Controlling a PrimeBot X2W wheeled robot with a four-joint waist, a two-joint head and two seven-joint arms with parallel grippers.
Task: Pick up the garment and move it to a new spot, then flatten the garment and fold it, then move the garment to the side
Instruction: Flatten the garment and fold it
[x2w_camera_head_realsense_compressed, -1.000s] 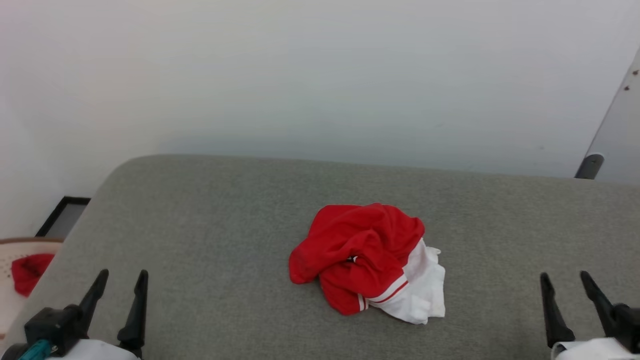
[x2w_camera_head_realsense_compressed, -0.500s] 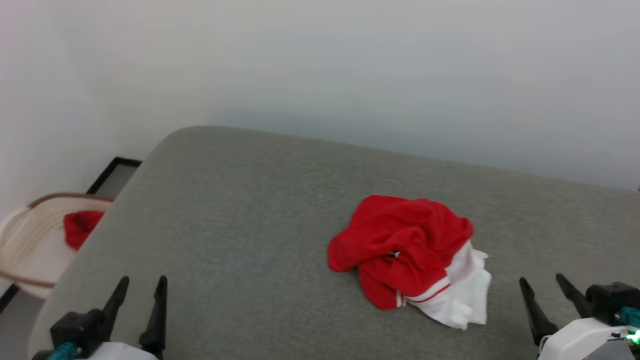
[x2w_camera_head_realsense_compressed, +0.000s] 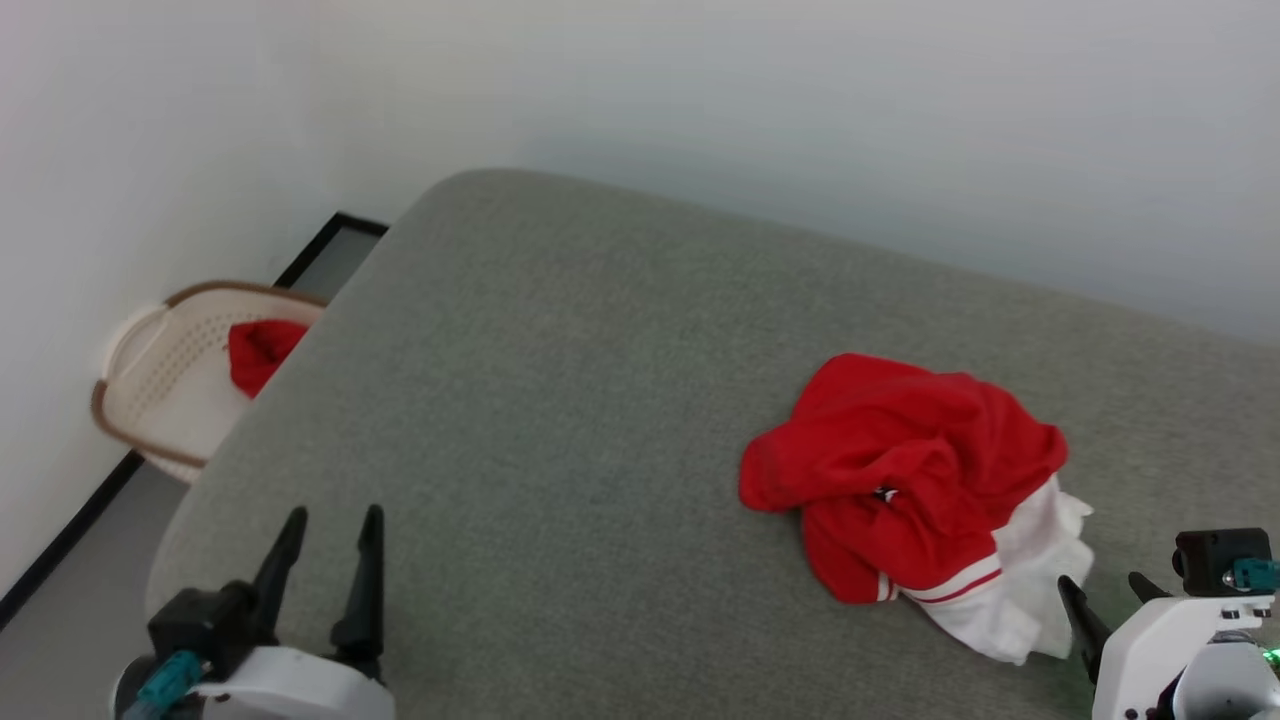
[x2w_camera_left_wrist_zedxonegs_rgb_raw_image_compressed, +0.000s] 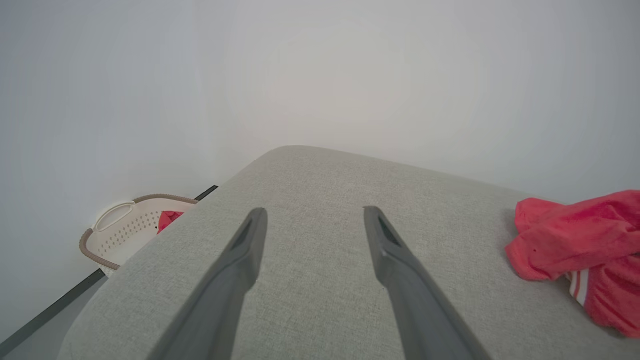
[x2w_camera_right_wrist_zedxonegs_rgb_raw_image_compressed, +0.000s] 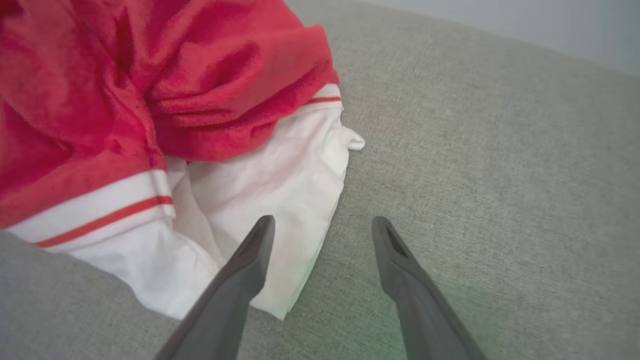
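Head view: we log the crumpled red jersey garment with white sleeves (x2w_camera_head_realsense_compressed: 900, 480) heaped on the grey fabric surface (x2w_camera_head_realsense_compressed: 560, 400). Right tool (x2w_camera_head_realsense_compressed: 1105, 590), spread, hovers just beside its white sleeve, presumably lining up the pickup. Left tool (x2w_camera_head_realsense_compressed: 334, 515), spread, waits well apart.

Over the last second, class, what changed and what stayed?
The head camera swung left, showing more of the basket. The right gripper neared the garment at its white sleeve. Nothing was grasped; it and the left gripper stay open, the garment crumpled on the cushion.
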